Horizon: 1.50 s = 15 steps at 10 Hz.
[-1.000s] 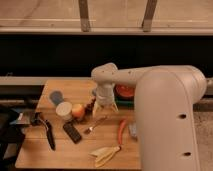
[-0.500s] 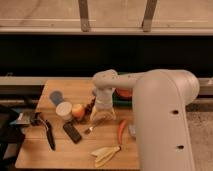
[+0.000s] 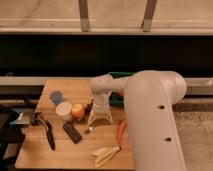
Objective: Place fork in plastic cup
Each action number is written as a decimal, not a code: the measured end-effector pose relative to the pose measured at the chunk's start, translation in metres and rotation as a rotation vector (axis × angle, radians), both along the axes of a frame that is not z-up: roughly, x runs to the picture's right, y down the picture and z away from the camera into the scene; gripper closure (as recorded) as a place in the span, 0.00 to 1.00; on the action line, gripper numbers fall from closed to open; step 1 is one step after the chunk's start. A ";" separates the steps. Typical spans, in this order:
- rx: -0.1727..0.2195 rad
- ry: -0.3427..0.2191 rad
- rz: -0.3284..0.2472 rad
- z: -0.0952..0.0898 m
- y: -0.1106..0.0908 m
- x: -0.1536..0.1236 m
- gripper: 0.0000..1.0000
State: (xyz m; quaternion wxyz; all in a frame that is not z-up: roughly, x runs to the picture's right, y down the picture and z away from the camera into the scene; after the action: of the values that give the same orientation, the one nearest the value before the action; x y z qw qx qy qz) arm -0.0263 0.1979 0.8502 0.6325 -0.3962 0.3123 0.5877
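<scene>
Since a second ago the arm has dropped and slid toward the apple (image 3: 77, 111), so the tool (image 3: 100, 120) now hangs low over the tabletop (image 3: 35, 155) right next to it. Its fingers are spread wide and I see nothing between them. The fork (image 3: 89, 129) is lying flat on the wood just in front of the tool, beside a black block (image 3: 72, 132). The plastic cup (image 3: 56, 97) sits past the apple, just behind the cream-white cup (image 3: 64, 110).
</scene>
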 end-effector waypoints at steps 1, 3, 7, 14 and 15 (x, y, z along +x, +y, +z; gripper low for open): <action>0.003 -0.006 -0.013 -0.003 0.003 -0.007 0.20; 0.014 -0.015 -0.063 -0.012 0.011 -0.027 0.20; -0.010 0.013 -0.063 -0.002 0.016 -0.023 0.45; -0.001 0.017 -0.065 -0.001 0.002 -0.015 1.00; -0.003 0.024 -0.057 -0.001 0.002 -0.013 1.00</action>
State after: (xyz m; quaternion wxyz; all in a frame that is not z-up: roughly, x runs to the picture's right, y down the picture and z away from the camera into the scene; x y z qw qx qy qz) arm -0.0391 0.1996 0.8490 0.6447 -0.3811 0.3320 0.5735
